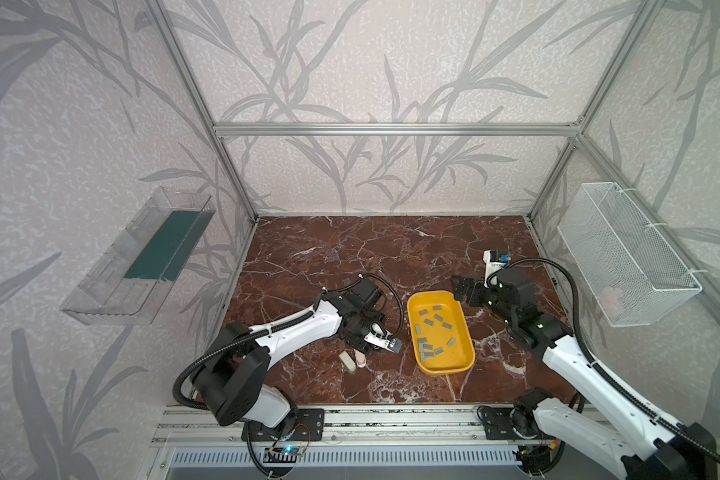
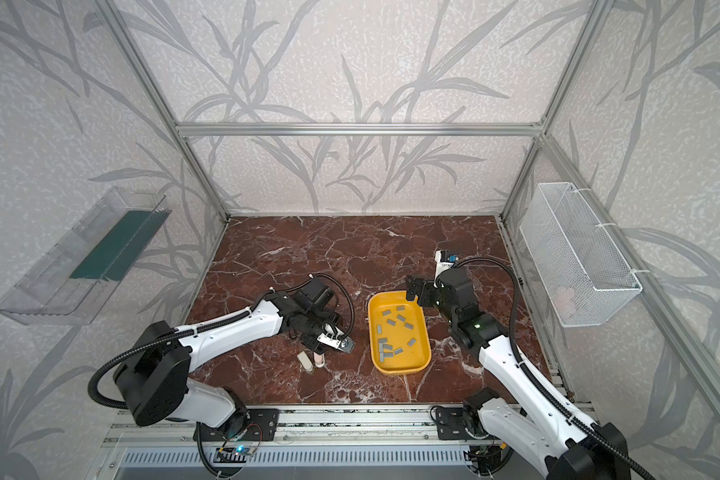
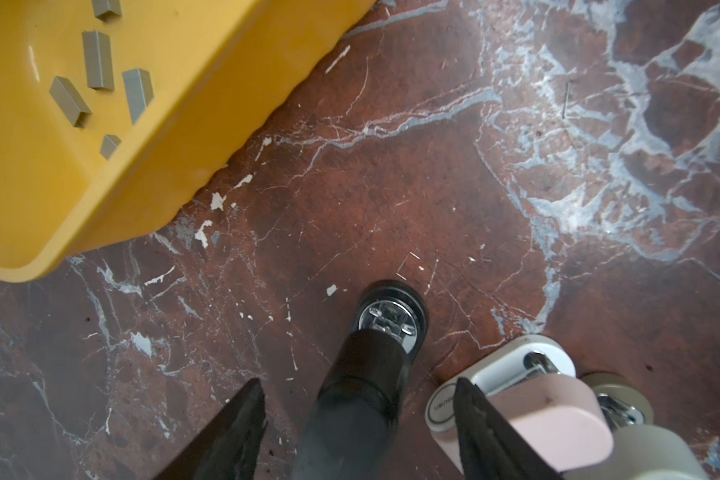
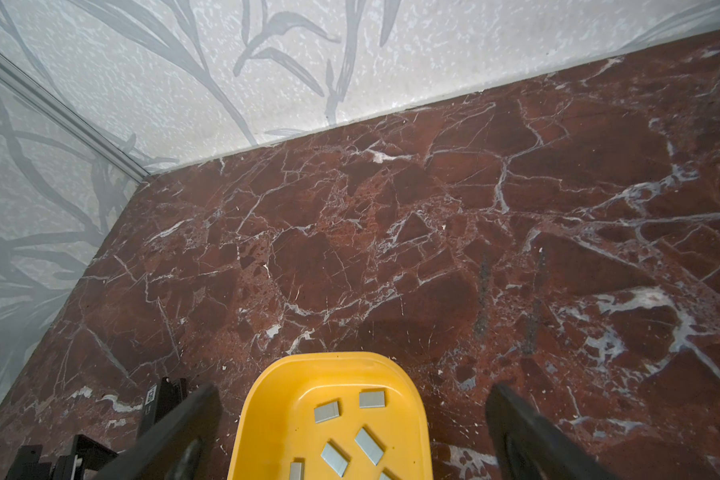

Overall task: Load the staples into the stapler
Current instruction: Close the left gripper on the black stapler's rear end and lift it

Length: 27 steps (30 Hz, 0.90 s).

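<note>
My left gripper point(image 3: 359, 381) is open, straddling the black stapler point(image 3: 391, 324), gaps both sides. Right gripper point(image 4: 354, 388) wide open, empty, above the yellow tray point(image 4: 262, 399) of staples point(image 4: 327, 411).

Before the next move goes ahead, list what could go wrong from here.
The left fingers straddle the black stapler with one close beside the pink stapler; closing could shove it. The staples lie scattered across the yellow tray, some close together, so the open right fingers may lift two.
</note>
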Available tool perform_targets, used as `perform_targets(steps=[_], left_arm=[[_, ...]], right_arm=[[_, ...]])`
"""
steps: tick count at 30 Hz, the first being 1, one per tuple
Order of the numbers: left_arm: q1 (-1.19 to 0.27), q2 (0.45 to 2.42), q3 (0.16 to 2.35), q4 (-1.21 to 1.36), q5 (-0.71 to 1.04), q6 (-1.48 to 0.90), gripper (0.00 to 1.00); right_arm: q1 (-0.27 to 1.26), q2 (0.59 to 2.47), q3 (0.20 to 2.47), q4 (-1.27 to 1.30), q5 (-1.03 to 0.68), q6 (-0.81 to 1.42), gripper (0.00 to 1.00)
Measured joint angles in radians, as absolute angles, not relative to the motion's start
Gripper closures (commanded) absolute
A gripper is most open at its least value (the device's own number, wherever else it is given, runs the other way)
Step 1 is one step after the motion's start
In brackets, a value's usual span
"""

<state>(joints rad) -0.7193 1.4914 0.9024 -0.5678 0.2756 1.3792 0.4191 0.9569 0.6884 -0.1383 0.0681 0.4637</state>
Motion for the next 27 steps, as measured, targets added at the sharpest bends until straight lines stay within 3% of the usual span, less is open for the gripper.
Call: perform_targets(steps=[5, 11, 22, 27], left_arm=[[-0.719, 1.554, 0.910, -0.569, 0.244, 1.382, 0.35], [-0.723, 1.579, 0.926, -0.590, 0.237, 1.395, 0.51], [-0.737, 1.577, 0.942, -0.598, 0.232, 1.397, 0.50], [-0.740, 1.577, 0.942, -0.596, 0.221, 1.411, 0.64]], right_arm=[[0.419, 0.976, 0.680, -0.123, 0.050, 0.475, 0.00], [0.419, 0.976, 0.675, -0.111, 0.047, 0.479, 0.00], [0.419, 0.988, 0.675, -0.103, 0.044, 0.482, 0.00], [0.419, 1.015, 0.675, -0.101, 0.036, 0.486, 0.00]])
